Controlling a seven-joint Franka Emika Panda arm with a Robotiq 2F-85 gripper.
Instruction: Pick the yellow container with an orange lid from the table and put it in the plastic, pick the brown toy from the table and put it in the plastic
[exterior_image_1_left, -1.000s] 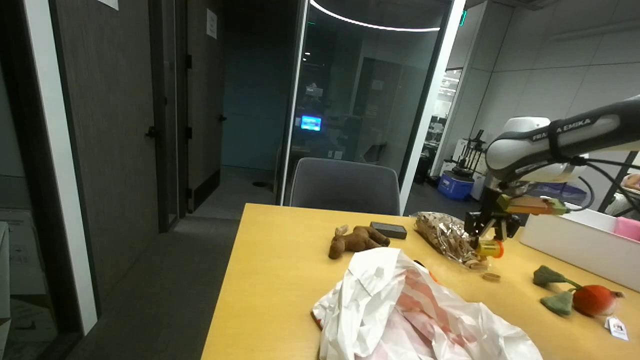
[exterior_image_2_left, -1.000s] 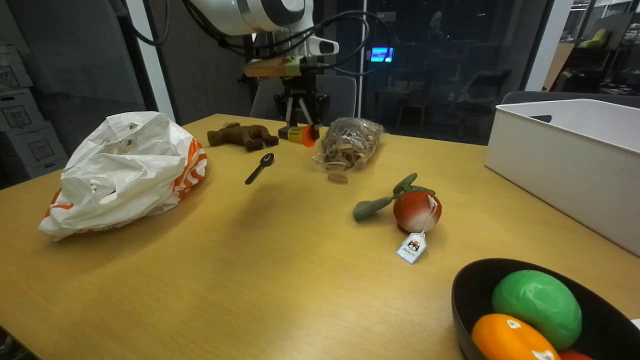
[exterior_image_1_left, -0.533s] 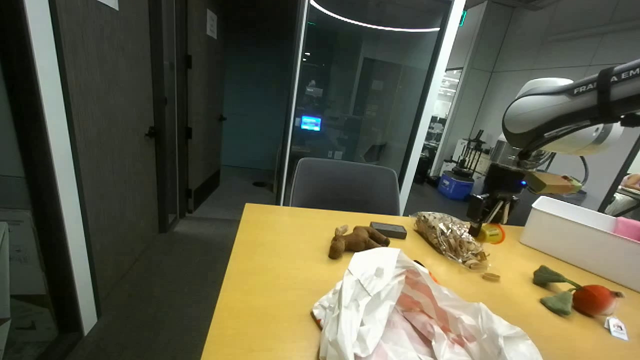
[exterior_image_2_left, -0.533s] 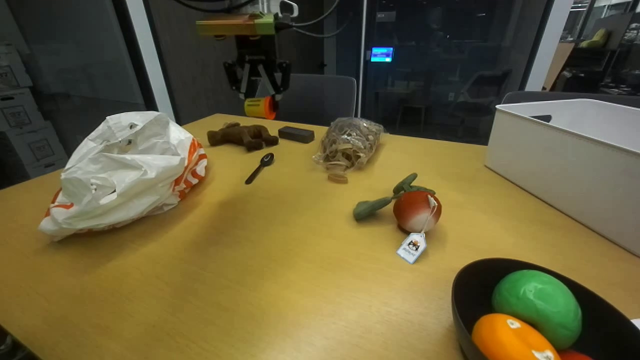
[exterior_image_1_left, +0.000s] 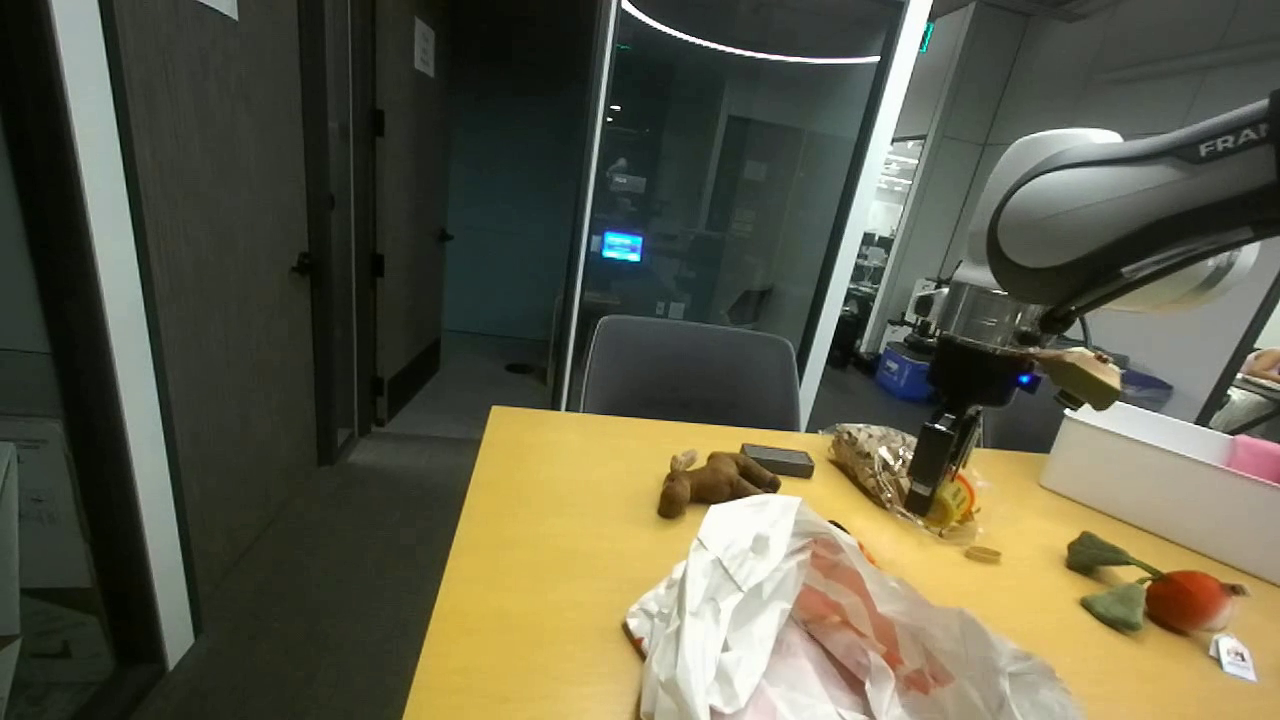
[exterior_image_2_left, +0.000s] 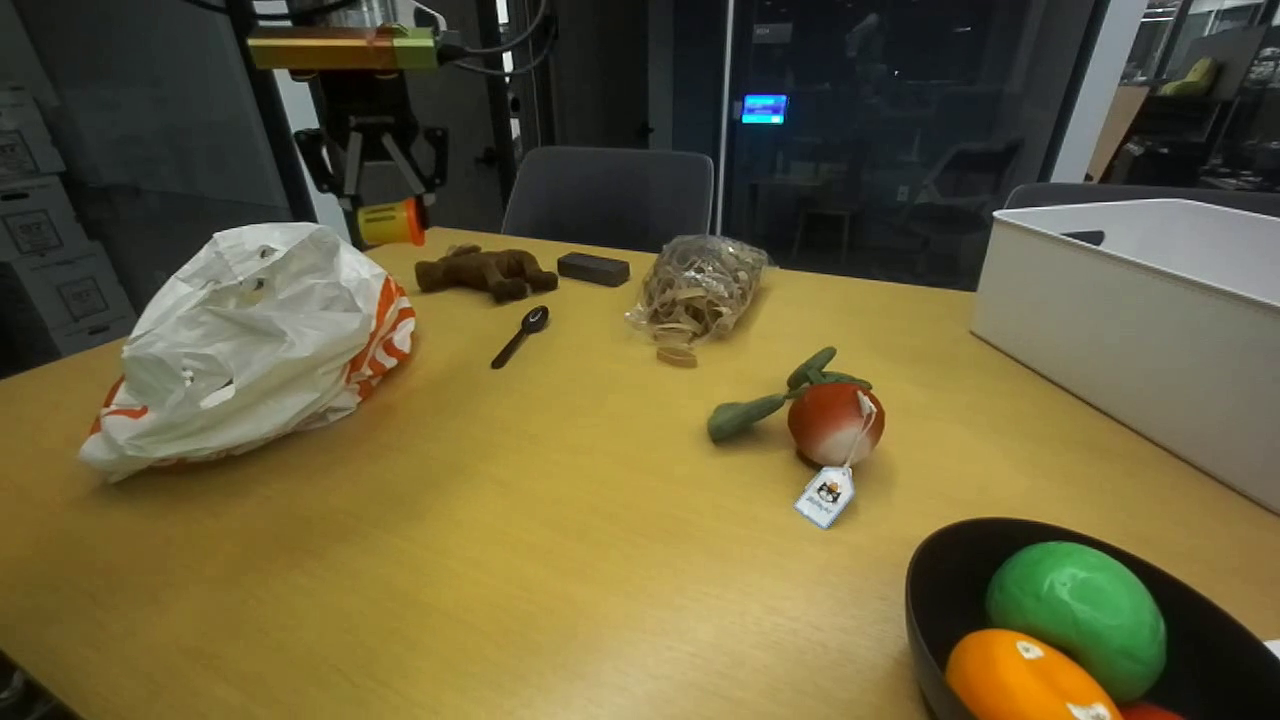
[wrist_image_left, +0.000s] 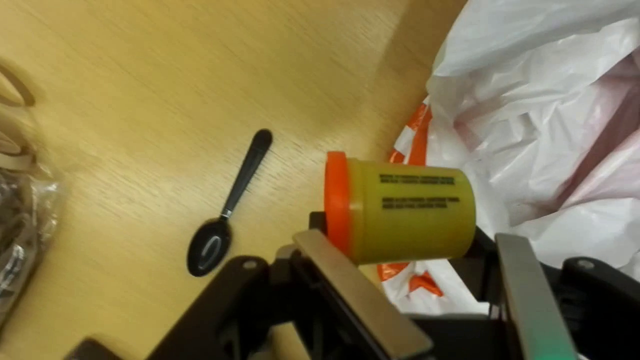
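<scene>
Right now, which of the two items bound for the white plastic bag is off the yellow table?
The yellow cylindrical container with the orange lid: the tool grips it in the air, while the brown plush animal toy lies on the table.

My fingers (wrist_image_left: 533, 295) are black and grey, the container (wrist_image_left: 412, 215) yellow with dark print, its lid (wrist_image_left: 337, 200) orange, the plastic bag (exterior_image_2_left: 250, 345) white with orange stripes, the toy (exterior_image_2_left: 490, 271) brown, the counter (exterior_image_2_left: 560, 480) yellow.

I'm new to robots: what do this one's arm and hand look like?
The arm is rounded, white and grey, "FRAN" showing on a dark band. The hand is black with pale bars; dark cables and a blue light sit above.
</scene>
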